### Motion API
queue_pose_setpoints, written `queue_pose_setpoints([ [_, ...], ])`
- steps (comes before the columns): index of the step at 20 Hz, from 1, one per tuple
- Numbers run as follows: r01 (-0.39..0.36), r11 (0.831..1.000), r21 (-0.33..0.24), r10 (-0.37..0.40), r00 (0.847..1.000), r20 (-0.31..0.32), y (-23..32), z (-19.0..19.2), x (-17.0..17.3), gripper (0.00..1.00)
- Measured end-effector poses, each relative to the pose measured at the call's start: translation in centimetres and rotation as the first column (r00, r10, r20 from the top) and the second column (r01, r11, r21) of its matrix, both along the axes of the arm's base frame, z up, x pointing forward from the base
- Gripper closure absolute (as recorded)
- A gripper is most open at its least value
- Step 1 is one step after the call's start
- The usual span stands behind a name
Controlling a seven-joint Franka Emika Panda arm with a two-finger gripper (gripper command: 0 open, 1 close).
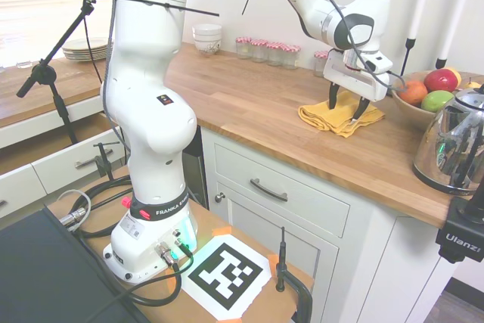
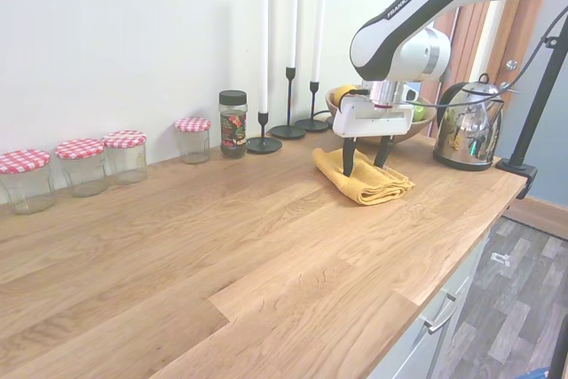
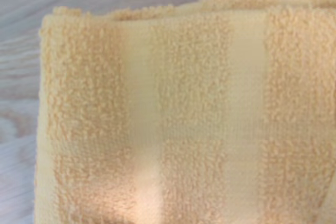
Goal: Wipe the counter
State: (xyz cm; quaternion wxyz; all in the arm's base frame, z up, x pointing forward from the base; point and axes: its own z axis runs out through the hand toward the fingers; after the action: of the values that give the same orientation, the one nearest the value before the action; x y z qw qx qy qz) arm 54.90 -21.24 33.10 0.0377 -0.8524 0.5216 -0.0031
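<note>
- On the counter (image 1: 257, 104), toward its right end in the first exterior view, a folded yellow towel (image 1: 338, 116) lies flat, near the fruit bowl (image 1: 412, 107) and the steel kettle (image 1: 454, 141)
- Gripper (image 1: 347, 105) poised directly over the towel, fingers spread less than half the towel's width, tips at or just touching the cloth; nothing gripped yet
- Wrist view filled by yellow terry pile with smoother woven bands, counter grain along one edge
- Step judged: acquiring the cloth, wiping not begun. Next move calls for a short descent, closing on a fold thick enough to hold, then pressing down and sweeping over the open wood
- Risk judged: pinching only the top layer, so the towel unfolds
- Far edge by the wall: gingham-lidded jars (image 2: 80, 164), dark-capped spice jar (image 2: 233, 123), black candlesticks (image 2: 288, 99)
- Legible writing: "FRANKA EMIKA" on the arm link and base; "Ulanzi" on a black clamp at right; spice jar label unreadable
</note>
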Motion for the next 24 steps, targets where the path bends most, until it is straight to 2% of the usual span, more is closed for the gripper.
queue_pose_setpoints([
  [24,-0.017,1.0,0.011,0.016,1.0,0.025,1.3,-0.2,0.2,1.0],
])
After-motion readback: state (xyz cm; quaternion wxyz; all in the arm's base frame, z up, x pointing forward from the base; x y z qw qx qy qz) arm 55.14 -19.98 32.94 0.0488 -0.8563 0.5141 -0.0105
